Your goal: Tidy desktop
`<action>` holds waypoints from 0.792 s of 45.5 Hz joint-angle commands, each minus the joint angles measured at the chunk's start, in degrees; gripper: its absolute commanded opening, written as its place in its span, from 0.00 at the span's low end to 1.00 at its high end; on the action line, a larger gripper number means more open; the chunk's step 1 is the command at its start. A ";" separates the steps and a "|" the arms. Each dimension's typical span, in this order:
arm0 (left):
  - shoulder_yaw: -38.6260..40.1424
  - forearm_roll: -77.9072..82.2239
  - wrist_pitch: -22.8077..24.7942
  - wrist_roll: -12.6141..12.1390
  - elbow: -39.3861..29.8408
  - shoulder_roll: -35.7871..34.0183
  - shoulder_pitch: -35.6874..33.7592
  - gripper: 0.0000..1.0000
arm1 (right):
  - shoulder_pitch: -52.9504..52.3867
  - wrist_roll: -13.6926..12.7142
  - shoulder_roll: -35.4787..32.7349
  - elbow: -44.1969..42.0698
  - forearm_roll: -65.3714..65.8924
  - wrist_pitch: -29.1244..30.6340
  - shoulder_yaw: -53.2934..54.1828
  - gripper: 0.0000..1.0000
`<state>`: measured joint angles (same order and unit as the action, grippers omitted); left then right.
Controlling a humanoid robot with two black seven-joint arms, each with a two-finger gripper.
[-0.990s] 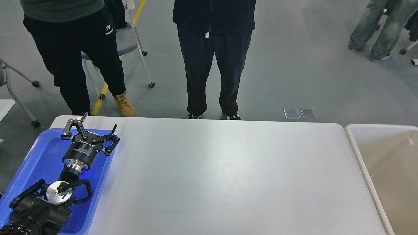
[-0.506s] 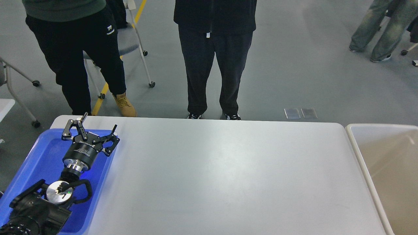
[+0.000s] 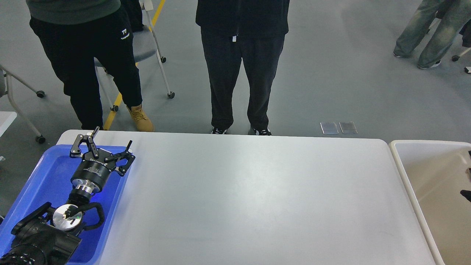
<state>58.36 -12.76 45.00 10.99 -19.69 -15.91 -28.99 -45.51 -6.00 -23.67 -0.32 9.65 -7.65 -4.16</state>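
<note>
The right gripper has come down: left gripper [image 3: 104, 145] hangs open, empty, over the desktop's [image 3: 257, 198] far-left corner; surface bare, tidying looks done.

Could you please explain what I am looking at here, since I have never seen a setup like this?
This picture is taken from the robot's own head, looking forward and down at its workspace. The black arm coming in at the lower left is the robot's left arm, and the two-fingered part at its far end is its left hand, open and holding nothing, above a blue tray. The big pale surface is the desktop it is meant to tidy; I see nothing loose lying on it. A beige tub stands at the right end, where a small dark sliver at the frame edge is too little to identify. Beyond the table, people stand on the floor.
</note>
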 commanded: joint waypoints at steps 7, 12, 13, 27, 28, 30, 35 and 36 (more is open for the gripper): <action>0.00 0.01 0.00 0.00 0.00 0.00 0.08 1.00 | 6.40 0.55 4.07 -0.56 -4.29 -4.31 8.82 0.00; 0.00 0.01 0.00 0.00 0.00 0.00 -0.01 1.00 | 8.25 0.90 4.25 -0.47 -4.29 -4.31 9.52 0.11; 0.00 0.01 0.00 0.00 0.00 0.00 -0.01 1.00 | 8.34 0.99 4.25 -0.56 -4.29 -4.31 9.61 0.22; 0.00 0.01 0.00 0.00 0.00 0.00 -0.01 1.00 | 6.85 1.60 4.16 -0.56 -4.29 -4.05 8.73 1.00; 0.00 -0.07 0.00 0.00 0.00 0.00 -0.01 1.00 | 6.58 1.60 4.16 -0.56 -4.29 -3.78 8.56 1.00; 0.00 -0.07 0.00 0.00 0.00 0.00 -0.01 1.00 | 5.88 1.60 4.07 -0.56 -4.20 -3.69 8.29 1.00; 0.00 -0.07 0.00 0.09 0.00 0.00 -0.01 1.00 | 3.51 1.60 3.90 -0.47 -4.11 -3.43 8.03 1.00; 0.00 -0.07 0.00 0.00 0.00 0.00 -0.01 1.00 | 3.07 1.60 3.90 -0.47 -4.03 -3.34 8.03 1.00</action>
<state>58.36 -12.75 45.00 10.99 -19.69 -15.91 -28.99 -39.32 -4.52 -19.65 -0.84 5.49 -11.45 4.33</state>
